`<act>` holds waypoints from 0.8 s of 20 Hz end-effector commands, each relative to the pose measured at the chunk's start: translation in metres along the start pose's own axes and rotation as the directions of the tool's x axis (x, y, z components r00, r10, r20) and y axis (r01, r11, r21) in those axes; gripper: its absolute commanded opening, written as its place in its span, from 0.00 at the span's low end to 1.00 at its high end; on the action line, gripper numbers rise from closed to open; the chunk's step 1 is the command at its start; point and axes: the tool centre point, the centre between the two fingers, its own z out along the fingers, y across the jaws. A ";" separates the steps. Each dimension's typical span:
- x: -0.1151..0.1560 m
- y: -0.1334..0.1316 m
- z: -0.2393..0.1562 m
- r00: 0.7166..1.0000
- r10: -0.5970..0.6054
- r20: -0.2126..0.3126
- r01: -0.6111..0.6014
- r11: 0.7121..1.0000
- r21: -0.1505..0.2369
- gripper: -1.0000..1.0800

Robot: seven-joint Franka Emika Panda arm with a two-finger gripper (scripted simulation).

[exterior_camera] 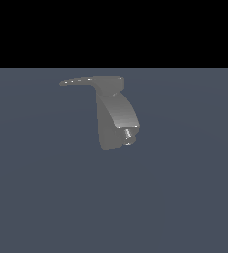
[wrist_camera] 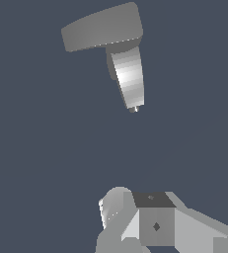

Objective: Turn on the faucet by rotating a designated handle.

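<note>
Grey metal faucet [exterior_camera: 116, 116] stands alone on a flat blue-grey floor [exterior_camera: 36, 197], well inside its edges. You see its handle [exterior_camera: 78, 81] as a thin tapering lever reaching from the top cap toward the exterior view's left, with the threaded nozzle [exterior_camera: 128, 136] low on the spout. In the wrist view the gripper [wrist_camera: 152, 222] sits well apart from the faucet [wrist_camera: 128, 74]; you cannot tell how its fingers stand.

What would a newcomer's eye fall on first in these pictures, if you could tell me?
First, the grey faucet, standing alone on the dark blue-grey floor just above the middle of the exterior view. Next, its thin flat handle, tapering toward that view's left. In the wrist view, pale blocky robot parts sit well apart from it.
</note>
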 end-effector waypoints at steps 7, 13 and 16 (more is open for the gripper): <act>0.002 -0.004 0.003 1.000 0.018 0.000 -0.018 1.000 0.000 0.00; 0.009 -0.017 0.013 0.997 0.074 0.000 -0.074 0.997 0.002 0.00; 0.015 -0.027 0.020 0.993 0.115 0.000 -0.115 0.993 0.003 0.00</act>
